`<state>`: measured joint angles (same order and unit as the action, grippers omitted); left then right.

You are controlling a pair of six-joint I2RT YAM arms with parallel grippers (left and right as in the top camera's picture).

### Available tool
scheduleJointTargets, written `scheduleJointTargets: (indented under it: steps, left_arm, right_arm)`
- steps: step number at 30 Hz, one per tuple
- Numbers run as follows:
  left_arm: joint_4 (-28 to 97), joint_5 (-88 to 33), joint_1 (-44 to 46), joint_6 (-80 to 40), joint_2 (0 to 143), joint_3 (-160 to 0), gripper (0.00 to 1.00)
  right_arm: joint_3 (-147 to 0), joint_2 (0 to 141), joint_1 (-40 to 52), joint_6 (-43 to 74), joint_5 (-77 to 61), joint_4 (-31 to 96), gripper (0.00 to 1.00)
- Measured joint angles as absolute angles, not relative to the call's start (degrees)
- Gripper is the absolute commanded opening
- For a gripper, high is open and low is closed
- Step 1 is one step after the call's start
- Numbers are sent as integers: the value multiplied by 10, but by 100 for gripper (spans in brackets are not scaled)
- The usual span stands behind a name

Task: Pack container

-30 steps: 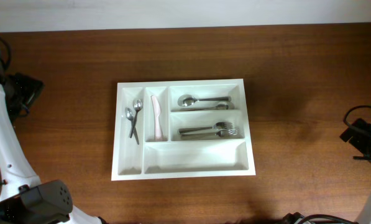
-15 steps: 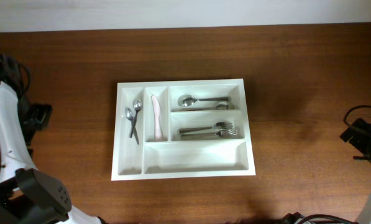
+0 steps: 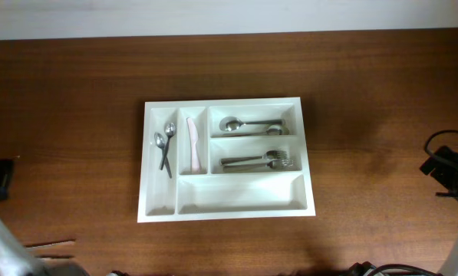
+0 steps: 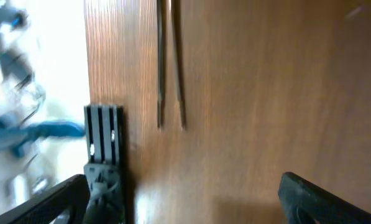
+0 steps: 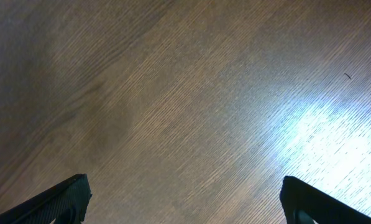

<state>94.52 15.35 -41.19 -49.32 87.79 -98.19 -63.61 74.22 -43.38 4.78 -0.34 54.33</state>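
While the table (image 3: pixel 75 92) carries the container (image 3: pixel 240 193) at its centre, lowest compartment bare, the left gripper (image 4: pixel 204 202) and right gripper (image 5: pixel 185 205) both gape empty; the left should probably square its fingers (image 4: pixel 104 143) across the two thin sticks (image 4: pixel 160 68) near the table edge, pinching both together.

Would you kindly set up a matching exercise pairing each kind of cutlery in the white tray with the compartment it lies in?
Cutlery in the container:
1. small spoons
2. pale knife
3. large spoon
4. forks

Compartments, overhead view:
A. middle wide one
B. leftmost narrow slot
C. top wide one
D. second narrow slot

Pairs: 1-B, 2-D, 3-C, 4-A
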Motion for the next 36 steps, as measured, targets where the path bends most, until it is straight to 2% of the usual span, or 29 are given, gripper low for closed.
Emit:
scheduleJointTargets:
  steps: [4,11,17,23,29,36]
  left_arm:
    - [896,156,-430,-477,740,-904,99]
    - [827,148,-482,-473,655,-775,99]
    - [802,126,-563,-443,693,-759,99]
    - [740,59,-634,-348,764,-759,99]
    - [724,29,-650,-299,840,-751,99]
    - [650,28,-650,-285,888,-702,99]
  right_arm:
    - [-636,742,-434,48,-3,543,99]
    - [-636,742,-434,48,-3,543,99]
    - [-636,742,-434,48,-3,543,99]
    - [-636,742,-434,48,-4,543,99]
    - [-636,742,-434,48,-3,543,99]
    - [-636,742,-434,48,-3,543,99]
